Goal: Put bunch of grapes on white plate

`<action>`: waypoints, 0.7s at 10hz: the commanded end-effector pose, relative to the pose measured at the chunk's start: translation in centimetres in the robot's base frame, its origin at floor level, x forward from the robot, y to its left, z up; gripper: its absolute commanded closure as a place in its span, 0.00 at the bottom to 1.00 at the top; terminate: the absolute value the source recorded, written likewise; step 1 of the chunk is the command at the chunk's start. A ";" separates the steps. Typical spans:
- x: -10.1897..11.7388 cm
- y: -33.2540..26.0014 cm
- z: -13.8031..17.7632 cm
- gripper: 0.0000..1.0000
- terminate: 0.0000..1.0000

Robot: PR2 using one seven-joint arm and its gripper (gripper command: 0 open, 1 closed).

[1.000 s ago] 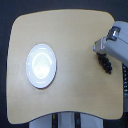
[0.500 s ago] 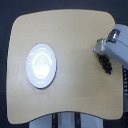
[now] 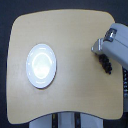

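Observation:
The white plate [image 3: 41,65] lies on the wooden table toward the exterior view's left, with nothing on it. The bunch of grapes [image 3: 105,63] is a small dark cluster on the table near the exterior view's right edge. My grey gripper [image 3: 99,50] reaches in from the right and sits right over the upper end of the bunch, hiding part of it. Its fingers blur into one grey block, so I cannot make out whether they are apart or closed on the grapes.
The light wooden table [image 3: 70,95] has rounded corners and a dark floor around it. My arm's bulky grey body [image 3: 119,47] covers the table's right edge. A table leg or stand [image 3: 64,120] shows below the near edge.
The gripper has shifted slightly to the left. The grapes and the plate have stayed where they were.

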 end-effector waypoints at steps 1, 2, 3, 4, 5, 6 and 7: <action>0.0 1.8 0.3 1.00 0.00; 0.1 1.8 0.4 1.00 0.00; 0.4 1.8 0.5 1.00 0.00; 0.5 1.8 0.6 1.00 0.00; 0.4 1.7 0.7 1.00 0.00; 0.2 1.5 0.9 1.00 0.00; 0.1 1.4 1.0 1.00 0.00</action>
